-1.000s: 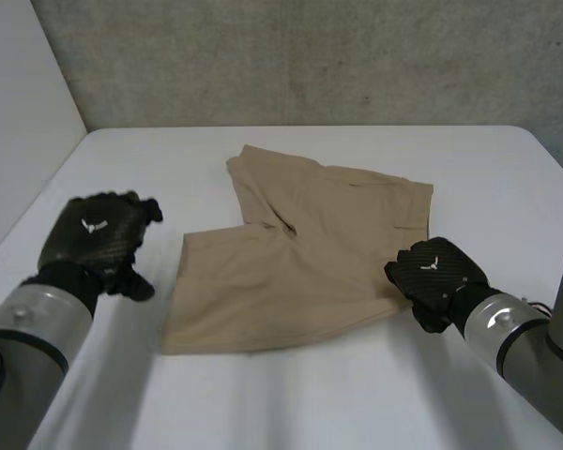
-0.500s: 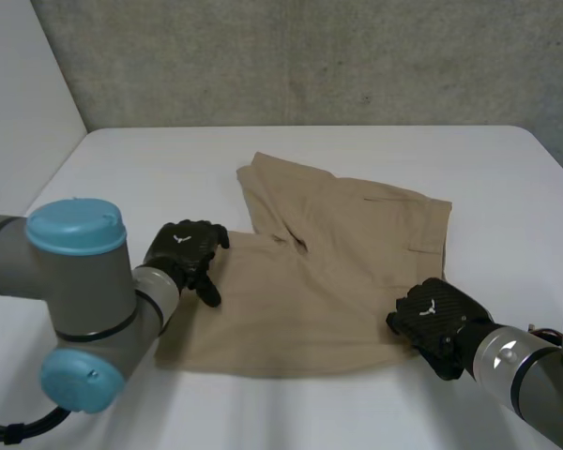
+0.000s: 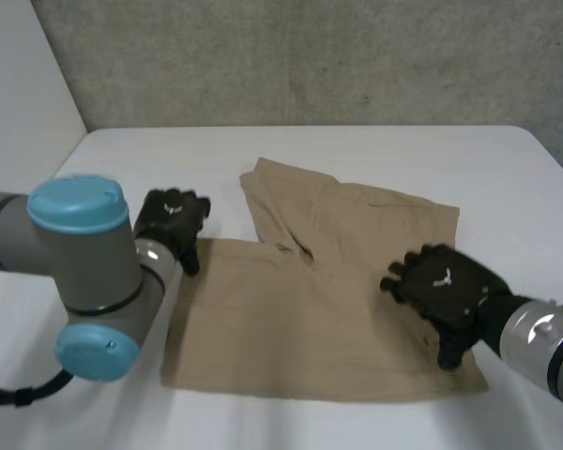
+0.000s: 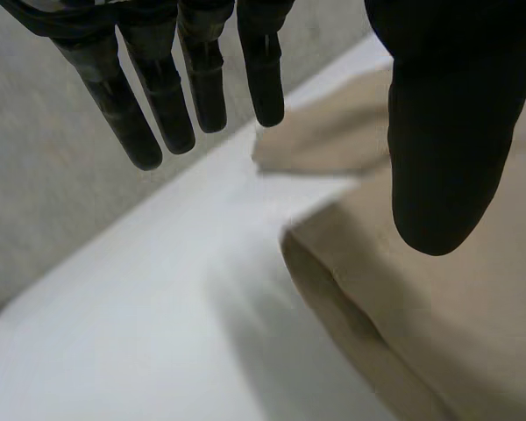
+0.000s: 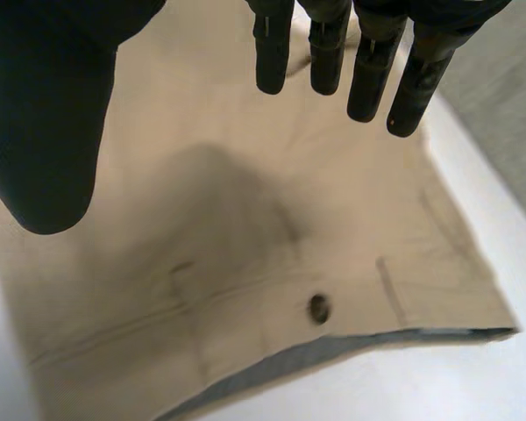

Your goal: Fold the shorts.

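**A:** Where are the soft tan cloth shorts lying?

**B:** They are lying spread out on the flat white table, between the two arms.

**A:** What is the black left hand doing?

**B:** It is hanging by the corner of one leg of the shorts. Its fingers are sticking out straight, with the thumb wide apart. It is holding nothing.

**A:** And the black right hand?

**B:** It is hanging over the other side of the shorts, near the small dark button. Its fingers are pointing out straight too, and it is gripping nothing. It is not touching the cloth.
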Controlling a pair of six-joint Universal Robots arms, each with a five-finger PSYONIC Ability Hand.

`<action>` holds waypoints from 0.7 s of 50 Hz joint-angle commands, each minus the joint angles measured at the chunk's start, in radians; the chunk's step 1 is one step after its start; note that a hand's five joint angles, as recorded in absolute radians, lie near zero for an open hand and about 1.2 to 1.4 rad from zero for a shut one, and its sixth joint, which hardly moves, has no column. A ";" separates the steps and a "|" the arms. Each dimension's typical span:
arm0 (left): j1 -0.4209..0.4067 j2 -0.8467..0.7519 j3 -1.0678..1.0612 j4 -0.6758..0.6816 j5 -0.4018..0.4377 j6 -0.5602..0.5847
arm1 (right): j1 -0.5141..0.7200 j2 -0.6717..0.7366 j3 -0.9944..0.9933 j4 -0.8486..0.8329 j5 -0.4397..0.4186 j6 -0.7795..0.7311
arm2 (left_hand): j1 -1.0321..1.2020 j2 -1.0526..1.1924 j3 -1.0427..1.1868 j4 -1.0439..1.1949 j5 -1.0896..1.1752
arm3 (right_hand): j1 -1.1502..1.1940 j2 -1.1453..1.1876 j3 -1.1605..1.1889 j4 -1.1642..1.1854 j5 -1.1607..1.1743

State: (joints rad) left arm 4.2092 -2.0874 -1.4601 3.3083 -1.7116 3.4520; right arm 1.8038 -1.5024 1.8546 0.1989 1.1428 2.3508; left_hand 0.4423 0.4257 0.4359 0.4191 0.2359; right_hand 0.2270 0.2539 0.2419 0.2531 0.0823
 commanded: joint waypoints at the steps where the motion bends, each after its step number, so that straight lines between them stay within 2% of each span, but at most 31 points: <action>1: -0.014 -0.028 0.122 0.019 0.076 -0.007 | -0.035 -0.027 -0.029 -0.078 0.000 0.175 | 0.003 0.020 0.010 0.026 0.035 | -0.048 -0.075 -0.063 -0.074 -0.078; 5: -0.012 -0.100 0.222 0.019 0.186 -0.005 | -0.064 -0.030 -0.032 -0.121 0.000 0.226 | 0.012 0.029 0.018 0.035 0.044 | -0.052 -0.079 -0.067 -0.079 -0.082; 8: -0.011 -0.128 0.253 0.019 0.213 -0.005 | -0.069 -0.022 -0.045 -0.144 0.000 0.242 | 0.015 0.031 0.021 0.038 0.047 | -0.052 -0.079 -0.067 -0.079 -0.082; 12: 0.002 -0.227 0.357 0.013 0.256 0.006 | -0.057 0.111 -0.135 -0.153 0.015 0.272 | 0.015 0.032 0.021 0.038 0.047 | -0.052 -0.079 -0.067 -0.079 -0.082; 14: 0.006 -0.267 0.402 0.004 0.303 0.019 | -0.054 0.164 -0.179 -0.147 0.021 0.292 | 0.018 0.034 0.024 0.041 0.050 | -0.052 -0.079 -0.067 -0.079 -0.082; 17: 0.023 -0.310 0.457 -0.007 0.393 0.056 | -0.052 0.182 -0.209 -0.147 0.029 0.308 | 0.021 0.037 0.027 0.044 0.053 | -0.052 -0.079 -0.067 -0.079 -0.082; 21: 0.052 -0.371 0.541 -0.051 0.460 0.102 | -0.043 0.189 -0.221 -0.147 0.043 0.320 | 0.021 0.037 0.027 0.044 0.053 | -0.052 -0.079 -0.067 -0.079 -0.082; 29: 0.087 -0.546 0.796 -0.194 0.492 0.171 | -0.017 0.192 -0.196 -0.148 0.046 0.320 | 0.032 0.049 0.039 0.056 0.064 | -0.052 -0.079 -0.067 -0.079 -0.082; 35: 0.109 -0.623 0.886 -0.251 0.497 0.208 | -0.027 0.189 -0.160 -0.153 0.043 0.318 | 0.076 0.093 0.083 0.100 0.108 | -0.052 -0.079 -0.067 -0.079 -0.082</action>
State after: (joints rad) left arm 4.3035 -2.6430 -0.6546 3.1089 -1.2138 3.6304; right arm 1.7846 -1.3083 1.6616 0.0504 1.1891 2.6709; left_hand 0.4326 0.4281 0.4365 0.4211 0.2422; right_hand 0.2007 0.2144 0.2136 0.2311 0.0722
